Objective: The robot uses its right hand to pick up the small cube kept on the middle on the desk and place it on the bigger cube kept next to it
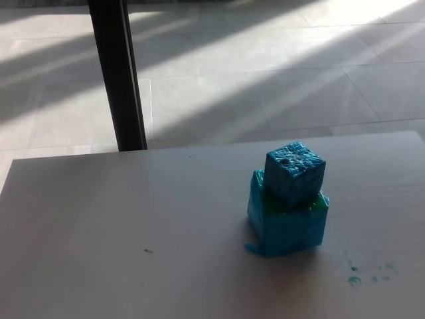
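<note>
Already the small cube is sitting squarely atop the big cube on the worktop, with neither hand showing, so their state cannot be told.

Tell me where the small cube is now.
In the head view, the small cube sits on top of the bigger cube, right of the desk's middle.

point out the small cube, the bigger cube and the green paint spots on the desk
small cube point(294, 174), head view, its front-left face
bigger cube point(289, 229), head view, its front face under the small cube
green paint spots point(354, 280), head view, the largest spot
</note>
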